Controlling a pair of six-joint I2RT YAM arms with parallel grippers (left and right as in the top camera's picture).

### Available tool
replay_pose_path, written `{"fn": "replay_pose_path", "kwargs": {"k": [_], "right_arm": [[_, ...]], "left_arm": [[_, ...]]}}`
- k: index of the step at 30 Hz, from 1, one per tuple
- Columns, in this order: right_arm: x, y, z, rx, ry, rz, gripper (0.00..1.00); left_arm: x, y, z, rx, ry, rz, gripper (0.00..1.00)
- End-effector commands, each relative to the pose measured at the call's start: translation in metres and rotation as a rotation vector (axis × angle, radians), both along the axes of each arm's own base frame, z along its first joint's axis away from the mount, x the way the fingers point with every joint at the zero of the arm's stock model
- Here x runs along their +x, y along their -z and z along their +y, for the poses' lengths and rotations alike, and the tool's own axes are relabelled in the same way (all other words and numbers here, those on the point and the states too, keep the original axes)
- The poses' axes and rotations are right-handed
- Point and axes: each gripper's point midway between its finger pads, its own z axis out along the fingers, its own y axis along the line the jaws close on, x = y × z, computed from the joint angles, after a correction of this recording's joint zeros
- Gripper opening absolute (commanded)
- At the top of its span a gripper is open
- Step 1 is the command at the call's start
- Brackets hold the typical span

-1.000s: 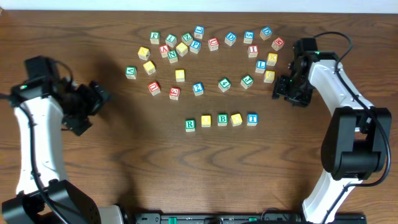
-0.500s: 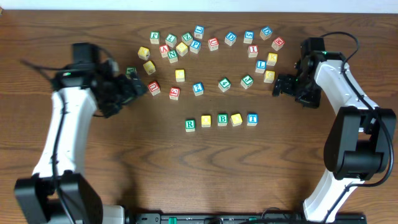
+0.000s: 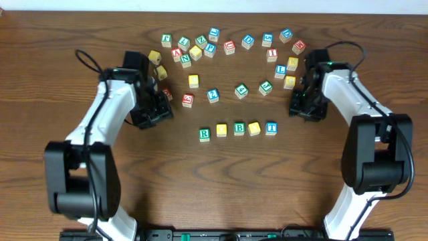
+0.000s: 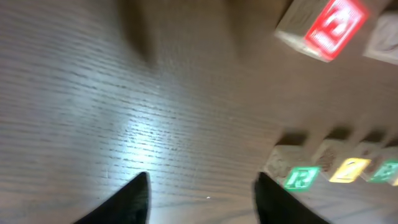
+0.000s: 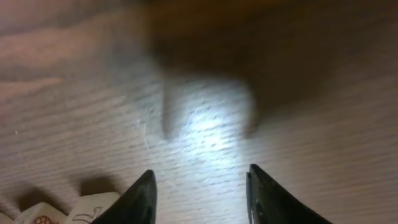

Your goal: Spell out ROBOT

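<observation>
Five cubes form ROBOT row (image 3: 238, 129) mid table (image 3: 200, 187); left hand (image 4: 200, 186) & right hand (image 5: 200, 180) both apart, empty.

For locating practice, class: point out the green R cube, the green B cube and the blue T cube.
green R cube (image 3: 204, 134), overhead view, on its top face.
green B cube (image 3: 239, 129), overhead view, on its top face.
blue T cube (image 3: 271, 128), overhead view, on its top face.

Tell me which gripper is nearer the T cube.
Right. The right gripper is just off the T cube's right side. The left gripper is out past the R cube, at the word's opposite end.
</observation>
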Motion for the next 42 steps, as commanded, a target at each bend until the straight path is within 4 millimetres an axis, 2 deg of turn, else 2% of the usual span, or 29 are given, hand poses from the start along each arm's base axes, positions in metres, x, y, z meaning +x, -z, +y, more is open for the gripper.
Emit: {"fn": "replay_pose_path", "kwargs": {"k": [1, 3, 6, 11, 12, 14, 22, 23, 25, 29, 38, 42], "right_arm": [[-0.009, 0.01, 0.009, 0.0, 0.001, 0.033, 0.38], [-0.013, 0.012, 0.015, -0.001, -0.016, 0.039, 0.35], [-0.018, 0.016, 0.025, -0.003, -0.046, 0.047, 0.19], [-0.02, 0.019, 0.035, -0.003, -0.052, 0.044, 0.16], [-0.02, 0.019, 0.037, -0.003, -0.056, 0.041, 0.16], [-0.019, 0.019, 0.039, -0.005, -0.059, 0.036, 0.16], [-0.015, 0.019, 0.027, -0.028, -0.035, 0.023, 0.17], [-0.014, 0.019, 0.025, -0.028, -0.029, 0.023, 0.15], [-0.014, 0.019, 0.022, -0.028, -0.02, 0.023, 0.01], [-0.013, 0.019, 0.02, -0.028, -0.014, 0.023, 0.01], [-0.016, 0.019, 0.028, -0.027, -0.024, 0.029, 0.01], [-0.022, 0.019, 0.04, 0.014, -0.022, 0.053, 0.01]], "left_arm": [[-0.009, 0.018, -0.003, 0.022, 0.008, 0.065, 0.43], [-0.014, 0.023, -0.006, 0.026, 0.019, 0.094, 0.32], [-0.023, 0.025, -0.012, 0.031, 0.041, 0.131, 0.26], [-0.026, 0.025, -0.02, 0.034, 0.066, 0.134, 0.25], [-0.027, 0.025, -0.021, 0.034, 0.071, 0.134, 0.21], [-0.027, 0.026, -0.023, 0.035, 0.077, 0.133, 0.08], [-0.027, 0.026, -0.024, 0.035, 0.081, 0.13, 0.08], [-0.027, 0.026, -0.024, 0.034, 0.08, 0.13, 0.08], [-0.026, 0.026, -0.024, 0.034, 0.08, 0.129, 0.07], [-0.026, 0.026, -0.024, 0.033, 0.08, 0.126, 0.07], [-0.034, 0.03, -0.022, 0.041, 0.073, 0.154, 0.07], [-0.037, 0.034, -0.022, 0.044, 0.041, 0.171, 0.07]]}}
